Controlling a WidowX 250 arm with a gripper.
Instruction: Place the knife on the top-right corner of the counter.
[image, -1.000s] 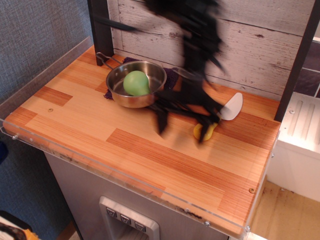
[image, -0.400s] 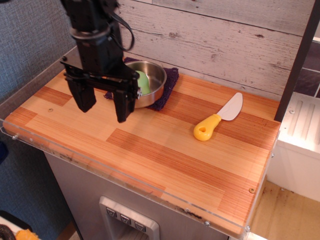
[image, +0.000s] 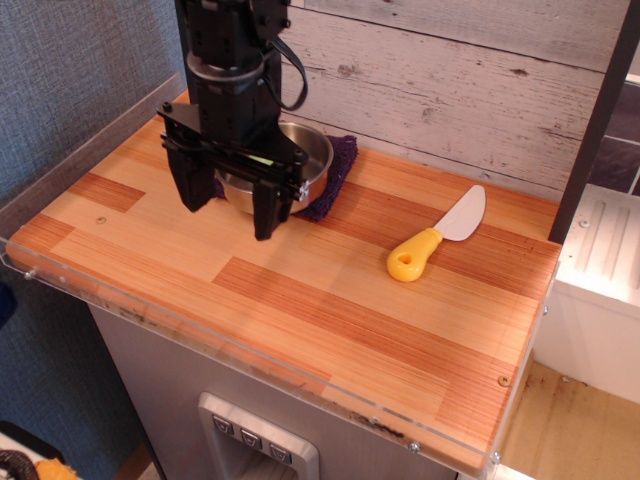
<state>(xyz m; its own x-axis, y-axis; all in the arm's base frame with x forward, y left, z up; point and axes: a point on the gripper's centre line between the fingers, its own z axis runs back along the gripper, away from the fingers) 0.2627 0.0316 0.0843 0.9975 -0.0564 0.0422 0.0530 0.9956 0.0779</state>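
Note:
The knife (image: 436, 235) lies flat on the wooden counter (image: 300, 290) near its back right corner, yellow handle toward the front left, pale blade toward the back right. Nothing touches it. My black gripper (image: 231, 212) hangs over the left half of the counter, in front of a steel pot. Its two fingers (image: 268, 208) point down, spread wide apart, with nothing between them. The gripper is well to the left of the knife.
A steel pot (image: 305, 165) sits on a purple cloth (image: 338, 168) at the back left, mostly hidden by the gripper. A whitewashed plank wall runs behind. Clear acrylic edging (image: 80, 150) lines the left and front. A white unit (image: 600, 290) stands to the right.
The gripper swung away from the knife, leaving it on the counter, went to the far left, then shifted slightly right, now covering the pot and the green thing inside it.

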